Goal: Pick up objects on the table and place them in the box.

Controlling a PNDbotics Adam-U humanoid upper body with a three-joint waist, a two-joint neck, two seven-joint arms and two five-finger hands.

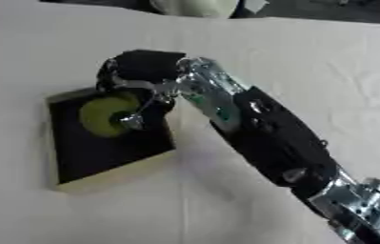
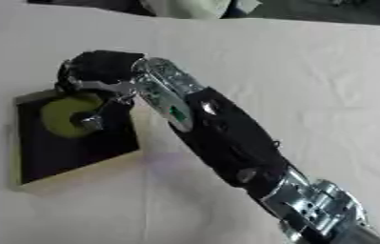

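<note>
An open box [image 1: 101, 178] with a dark inside and pale yellow walls lies at the left on the table. My right arm reaches in from the lower right. Its black right hand [image 1: 143, 69] hangs over the box's far corner. A yellow-green round thing [image 1: 97, 112] sits under the hand, in the dark inside of the box. A silver-tipped finger [image 1: 131, 121] curls across its front, and the rest of the hand partly hides it. Whether the round thing touches the box floor cannot be made out. My left hand shows in neither view.
A cream cloth [image 1: 309, 62] covers the table, with wrinkles at the right. A pale rounded thing [image 1: 199, 6] lies at the far edge, against a dark strip. My forearm [image 1: 276, 138] crosses the table just right of the box.
</note>
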